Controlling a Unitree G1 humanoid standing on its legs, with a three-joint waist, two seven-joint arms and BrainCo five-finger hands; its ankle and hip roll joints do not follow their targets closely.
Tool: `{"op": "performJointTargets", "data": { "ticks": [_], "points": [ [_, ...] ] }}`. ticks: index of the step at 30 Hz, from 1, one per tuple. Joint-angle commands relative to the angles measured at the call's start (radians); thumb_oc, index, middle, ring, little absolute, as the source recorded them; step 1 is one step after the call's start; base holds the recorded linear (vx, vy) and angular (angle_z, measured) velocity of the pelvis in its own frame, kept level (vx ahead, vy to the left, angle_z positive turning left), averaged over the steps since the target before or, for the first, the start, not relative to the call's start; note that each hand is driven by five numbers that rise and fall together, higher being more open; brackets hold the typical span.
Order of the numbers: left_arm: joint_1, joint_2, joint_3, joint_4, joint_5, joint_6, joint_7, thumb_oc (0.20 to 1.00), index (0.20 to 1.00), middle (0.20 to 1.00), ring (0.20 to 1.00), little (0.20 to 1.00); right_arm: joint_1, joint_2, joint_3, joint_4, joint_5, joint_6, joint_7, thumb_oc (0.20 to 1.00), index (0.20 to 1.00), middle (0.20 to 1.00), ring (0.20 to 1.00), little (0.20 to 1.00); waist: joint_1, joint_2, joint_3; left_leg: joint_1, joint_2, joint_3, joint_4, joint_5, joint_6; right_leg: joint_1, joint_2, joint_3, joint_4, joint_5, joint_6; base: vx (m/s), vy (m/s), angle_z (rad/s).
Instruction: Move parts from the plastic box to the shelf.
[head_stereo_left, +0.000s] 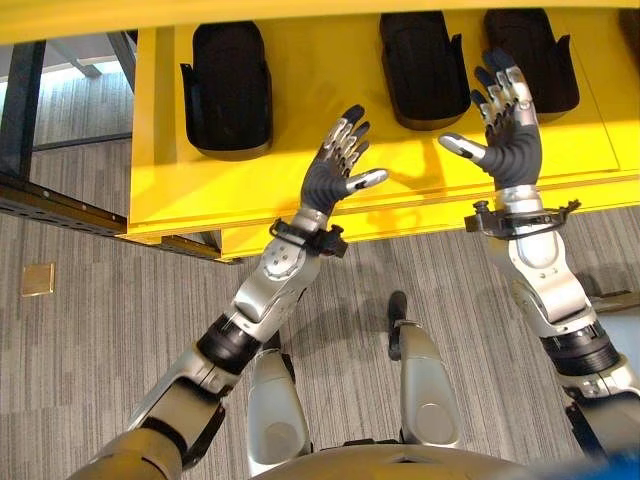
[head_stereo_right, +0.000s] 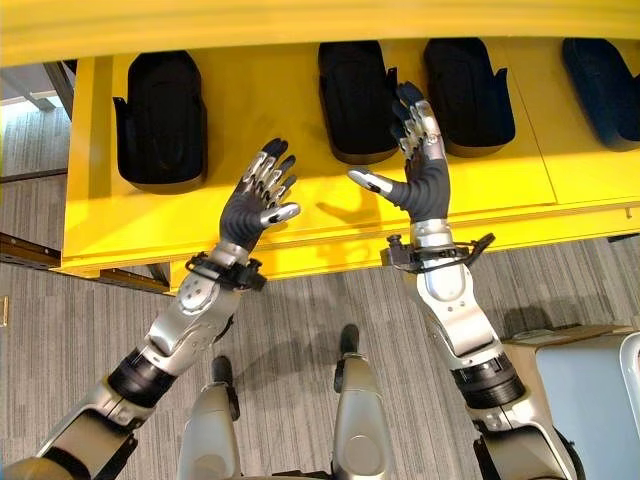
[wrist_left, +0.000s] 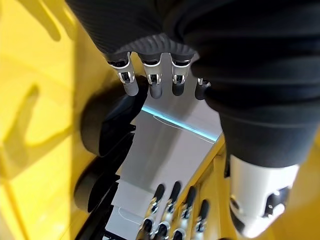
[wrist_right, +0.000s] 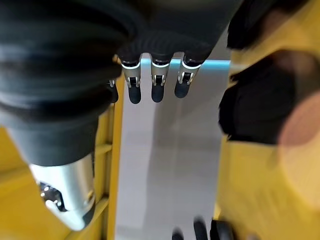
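Yellow shelf (head_stereo_right: 300, 215), black parts (head_stereo_right: 160, 118) lengthwise front-to-back

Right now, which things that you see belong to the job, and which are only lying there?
Job:
- yellow shelf
- black parts on it
- left hand, open, empty
- right hand, open, empty
- grey box, lower right

Not the job:
- brass floor plate

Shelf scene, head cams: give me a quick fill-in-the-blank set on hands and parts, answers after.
1. The shelf is coloured ____.
2. Both the left hand and the right hand hold ____.
3. The parts lying on the shelf are coloured ____.
4. The fingers of both hands are ____, not curled.

Missing words: yellow; nothing; black; straight
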Motion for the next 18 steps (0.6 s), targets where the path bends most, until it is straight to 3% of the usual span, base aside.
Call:
{"op": "performJointTargets", "data": {
  "ticks": [1, 18],
  "points": [
    [-0.055, -0.027, -0.026, 0.006, 0.057, -0.068, 0.052, 1.0, 1.0, 1.0, 1.0, 1.0, -0.076, 0.033, -0.002, -0.013, 0.027, -0.047, -0.037, 1.0, 1.0, 1.0, 1.0, 1.0, -0.004, -0.002, -0.064, -0.073, 0.021, 0.011, -0.058, 0.124, 0.033, 0.044, -0.016, 0.023, -0.002, 0.007, 0.021, 0.0, 0.0, 0.0],
    [-0.263, -0.102, -0.007, 0.194, 0.17, -0.081, 0.193, 1.0, 1.0, 1.0, 1.0, 1.0, -0.358, 0.03, 0.067, 0.204, 0.036, -0.027, -0.106, 1.0, 1.0, 1.0, 1.0, 1.0, -0.009, -0.006, -0.051, -0.106, 0.03, 0.025, -0.053, 0.133, 0.031, -0.011, -0.01, 0.033, 0.019, 0.01, 0.013, 0.0, -0.012, -0.04]
  ]
}}
